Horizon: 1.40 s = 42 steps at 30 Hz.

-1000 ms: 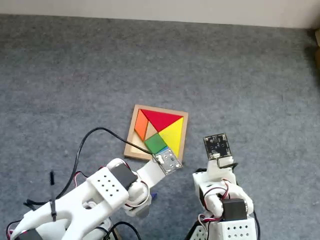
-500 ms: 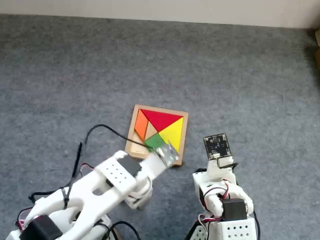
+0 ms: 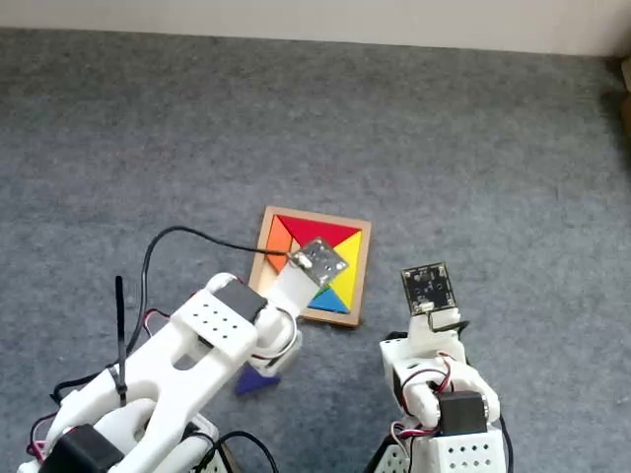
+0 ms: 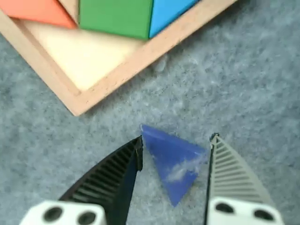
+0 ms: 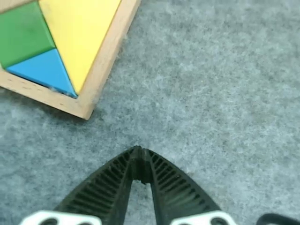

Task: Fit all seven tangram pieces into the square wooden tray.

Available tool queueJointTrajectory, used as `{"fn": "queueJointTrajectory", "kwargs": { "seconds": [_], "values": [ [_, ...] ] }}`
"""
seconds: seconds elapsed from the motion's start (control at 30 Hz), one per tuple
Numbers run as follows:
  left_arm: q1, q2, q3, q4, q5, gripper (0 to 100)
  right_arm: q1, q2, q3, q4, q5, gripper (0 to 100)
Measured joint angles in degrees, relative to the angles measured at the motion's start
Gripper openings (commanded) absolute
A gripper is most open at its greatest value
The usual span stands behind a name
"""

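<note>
- The left gripper [image 4: 176,140] hangs low over the grey carpet [image 3: 148,148] with its jaws apart. They stand on either side of the dark blue triangle [image 4: 177,161], which lies flat outside the tray's near corner.
- The black fingertip sits right at one corner of the triangle, while the pale one stands just beside the opposite corner. If the jaws close on points rather than straight edges, the piece would probably twist or squirt out.
- The triangle is thin and the carpet soft. Jaws that close too high could skate over the piece, and jaws that close too low could snag the pile.
- The square wooden tray [image 3: 320,216] has one bare pocket [image 4: 79,56] in its corner, next to the green square [image 4: 115,18]. A triangle brought in turned the wrong way would likely ride up on the rim or nudge the seated pieces.
- The tray is loose on the carpet, so a push from the arm could slide it.
- The right gripper [image 5: 139,157] rests over carpet with its jaws together, near the tray corner that holds the yellow triangle [image 5: 79,33]. It poses little risk there.
- No legible writing shows on the pieces, the tray or the arms.
</note>
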Motion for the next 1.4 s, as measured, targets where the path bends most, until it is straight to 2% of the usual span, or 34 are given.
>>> {"fn": "queueJointTrajectory", "kwargs": {
  "seconds": [0.47,0.57,0.73,0.87,1.13,1.4],
  "values": [
    [0.09,0.00,-3.69,9.67,0.00,22,0.00,0.00,0.00,0.00,0.00,0.5],
    [0.09,0.00,-2.73,8.88,0.00,22,0.00,0.00,0.00,0.00,0.00,0.5],
    [-3.16,0.53,2.02,2.29,0.00,22,0.00,0.00,0.00,0.00,0.00,0.5],
    [-4.31,0.53,2.55,1.05,0.00,22,0.00,0.00,0.00,0.00,0.00,0.5],
    [-3.96,0.44,3.87,0.70,0.18,22,0.00,0.00,0.00,0.00,0.00,0.5],
    [0.44,0.53,4.13,0.97,0.00,22,0.00,0.00,0.00,0.00,0.00,0.5]
  ]
}}
